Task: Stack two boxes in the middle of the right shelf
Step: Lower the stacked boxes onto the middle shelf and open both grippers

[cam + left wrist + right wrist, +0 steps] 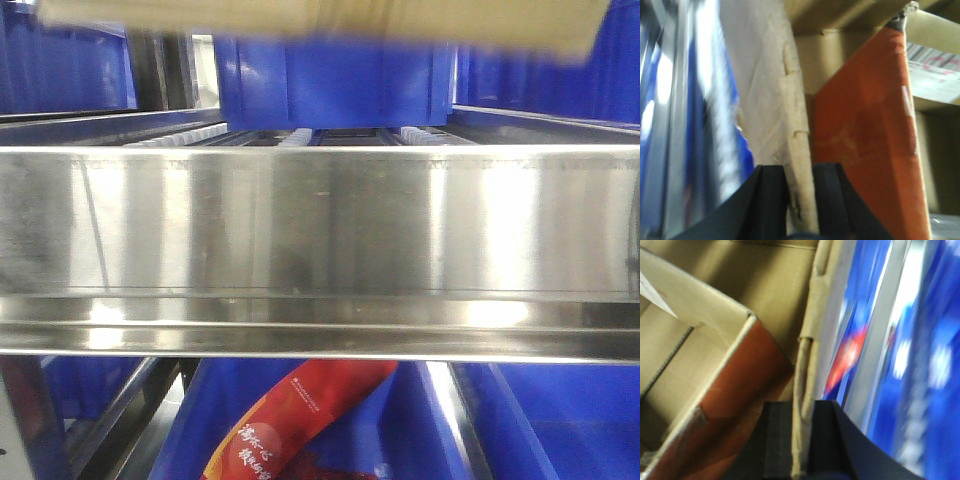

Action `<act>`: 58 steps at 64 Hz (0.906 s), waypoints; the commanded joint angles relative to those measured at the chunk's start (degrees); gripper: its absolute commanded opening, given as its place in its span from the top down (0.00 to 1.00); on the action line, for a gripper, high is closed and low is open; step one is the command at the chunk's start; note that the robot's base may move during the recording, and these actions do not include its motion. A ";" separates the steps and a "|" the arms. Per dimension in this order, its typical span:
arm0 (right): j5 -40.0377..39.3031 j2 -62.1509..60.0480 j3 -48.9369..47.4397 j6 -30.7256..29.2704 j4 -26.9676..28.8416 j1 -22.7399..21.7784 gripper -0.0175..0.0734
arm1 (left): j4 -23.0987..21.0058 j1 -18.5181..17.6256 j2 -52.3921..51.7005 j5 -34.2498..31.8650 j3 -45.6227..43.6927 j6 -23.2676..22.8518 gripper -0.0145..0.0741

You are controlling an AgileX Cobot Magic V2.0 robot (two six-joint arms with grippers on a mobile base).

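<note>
In the front view a brown cardboard box point(320, 20) hangs blurred along the top edge, above the shelf's shiny steel front rail point(320, 220) and white roller tracks point(180, 140). My left gripper point(799, 172) is shut on a pale side wall of the box point(790, 100). My right gripper point(802, 407) is shut on the opposite wall of the box point(812, 315). The box is open, and an orange-red carton point(865, 125) stands inside it, seen too as the orange-red carton point(740, 375) in the right wrist view. No second brown box is in view.
A blue bin point(330, 85) sits at the back of the shelf level behind the rollers. More blue bins stand on both sides. Below the rail a red printed bag point(290, 420) lies in a blue bin. A steel upright point(25, 420) is at lower left.
</note>
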 commanded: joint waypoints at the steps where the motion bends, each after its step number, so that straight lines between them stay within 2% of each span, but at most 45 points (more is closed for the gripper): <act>1: -1.36 0.01 3.06 -0.45 0.01 -0.22 0.98 | 3.86 0.34 1.26 -2.02 1.60 0.32 0.96; 11: -4.77 0.57 7.82 -0.45 0.01 -0.22 0.97 | 4.94 0.34 4.73 -2.02 1.81 0.91 0.96; 16: -4.92 1.03 8.50 -0.45 0.01 -0.22 0.91 | 4.94 0.34 6.05 -2.02 1.81 1.33 0.95; 21: -4.97 1.40 8.50 -0.45 0.01 -0.22 0.80 | 4.57 0.34 6.62 -2.02 1.81 1.33 0.87; 24: -5.21 1.40 8.50 -0.45 0.01 -0.22 0.69 | 4.02 0.34 6.62 -2.02 1.81 1.33 0.79; 29: -5.42 1.40 8.40 -0.45 0.01 -0.22 0.50 | 4.02 0.34 6.62 -2.02 1.81 1.44 0.58; 33: -5.56 1.28 8.40 -0.45 0.01 -0.22 0.32 | 4.02 0.34 6.51 -2.02 1.81 1.44 0.36; 34: -5.56 1.17 8.40 -0.45 0.01 -0.22 0.31 | 4.02 0.34 6.51 -2.02 1.81 1.44 0.33; 38: -5.81 0.74 8.40 -0.45 0.01 -0.22 0.21 | 4.02 0.34 6.27 -2.02 1.81 1.44 0.12; 42: -6.25 0.10 8.40 -0.45 0.01 -0.22 0.19 | 3.73 0.34 5.66 -2.02 1.81 1.44 0.18; 48: -7.48 -1.83 8.28 -0.45 0.01 -0.22 0.23 | 2.46 0.24 3.96 -2.02 1.81 1.44 0.28; 58: -9.66 -6.23 8.28 -0.45 0.01 -0.22 0.41 | 2.07 0.24 0.39 -2.02 1.81 1.88 0.41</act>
